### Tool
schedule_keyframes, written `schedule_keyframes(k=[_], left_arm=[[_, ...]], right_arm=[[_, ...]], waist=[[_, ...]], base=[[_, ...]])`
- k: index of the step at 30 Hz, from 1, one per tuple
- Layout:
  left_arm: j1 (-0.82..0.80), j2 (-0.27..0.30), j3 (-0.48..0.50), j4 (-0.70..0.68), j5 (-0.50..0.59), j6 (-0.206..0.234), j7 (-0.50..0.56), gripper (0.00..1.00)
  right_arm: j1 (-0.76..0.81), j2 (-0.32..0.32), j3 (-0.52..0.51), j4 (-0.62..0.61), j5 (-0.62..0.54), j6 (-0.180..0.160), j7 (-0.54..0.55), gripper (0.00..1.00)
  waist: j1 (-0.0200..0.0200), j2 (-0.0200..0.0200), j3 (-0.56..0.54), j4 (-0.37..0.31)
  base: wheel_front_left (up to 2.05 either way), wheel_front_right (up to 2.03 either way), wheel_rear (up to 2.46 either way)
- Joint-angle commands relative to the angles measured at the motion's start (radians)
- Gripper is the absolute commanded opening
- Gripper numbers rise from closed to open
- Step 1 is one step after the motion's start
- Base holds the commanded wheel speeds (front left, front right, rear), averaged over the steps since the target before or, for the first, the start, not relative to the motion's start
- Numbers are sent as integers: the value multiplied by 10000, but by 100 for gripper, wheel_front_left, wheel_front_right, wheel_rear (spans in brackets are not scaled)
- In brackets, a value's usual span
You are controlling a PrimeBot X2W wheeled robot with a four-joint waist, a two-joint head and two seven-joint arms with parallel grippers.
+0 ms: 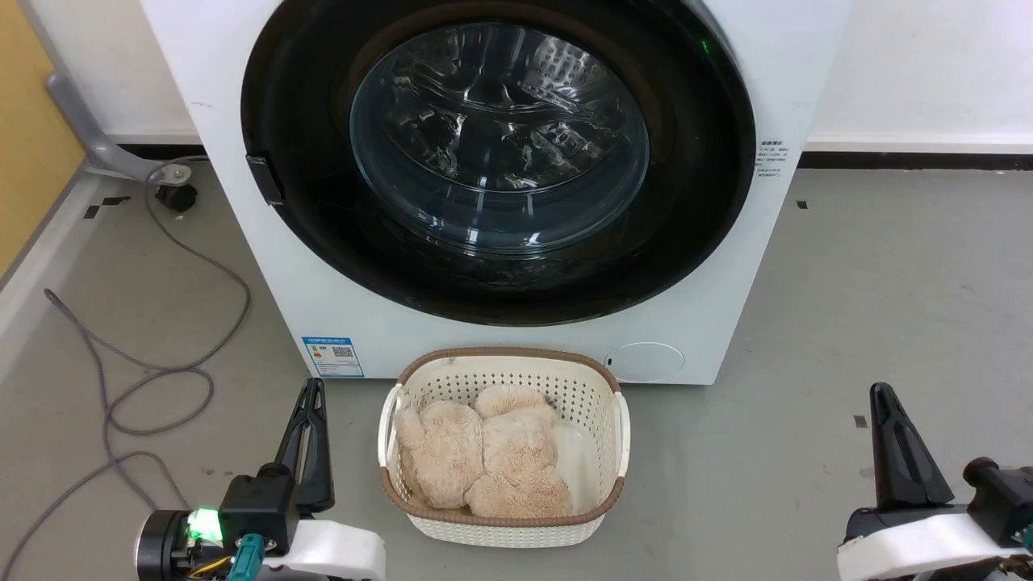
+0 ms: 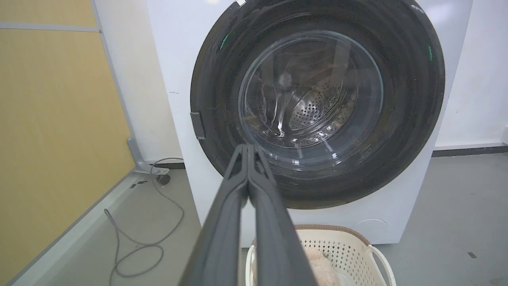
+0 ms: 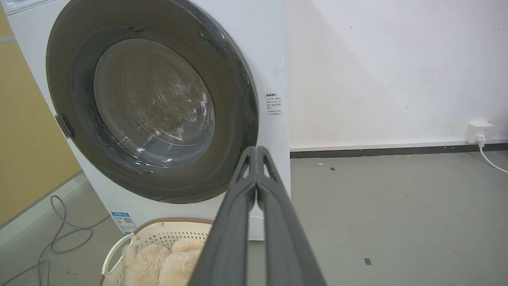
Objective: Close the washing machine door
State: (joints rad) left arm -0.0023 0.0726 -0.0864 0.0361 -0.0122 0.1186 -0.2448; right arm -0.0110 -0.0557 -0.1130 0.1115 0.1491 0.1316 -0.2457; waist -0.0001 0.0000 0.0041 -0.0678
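door shut, both pincers clenched empty

the washing machine door (image 1: 498,153) sat flush in the front of the washing machine (image 1: 694,331), ahead of and above both sets of fingertips. the left pincer (image 1: 312,391) and right pincer (image 1: 881,395) were clenched on nothing, with the laundry basket (image 1: 420,379) between them.

The washing machine door (image 1: 498,153) sits flush and shut.

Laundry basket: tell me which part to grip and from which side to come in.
Probably best: grip the white loop handle on the left side of the laundry basket, coming from the left with the left pincer. It stands off the wall, leaving a gap for one finger, and that pincer lies nearest.
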Motion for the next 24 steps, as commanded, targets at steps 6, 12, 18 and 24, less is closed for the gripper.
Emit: schedule_keyframes(k=[6,12,18,24], left_arm=[[3,-20,68,-34,12,-117,173,0],[4,-31,111,-51,18,-175,296,0],[5,-42,154,-69,24,-233,419,0],[6,-56,211,-93,32,-309,582,0]], right_arm=[[12,6,96,-119,-153,-1,172,0],[18,9,152,-173,-225,-1,296,0],[23,11,207,-227,-298,-2,419,0],[30,15,282,-299,-394,-3,583,0]], waist=[[1,0,-2,38],[1,0,-4,73],[1,0,-6,107],[1,0,-9,153]], base=[[0,0,0],[0,0,0],[0,0,0],[0,0,0]])
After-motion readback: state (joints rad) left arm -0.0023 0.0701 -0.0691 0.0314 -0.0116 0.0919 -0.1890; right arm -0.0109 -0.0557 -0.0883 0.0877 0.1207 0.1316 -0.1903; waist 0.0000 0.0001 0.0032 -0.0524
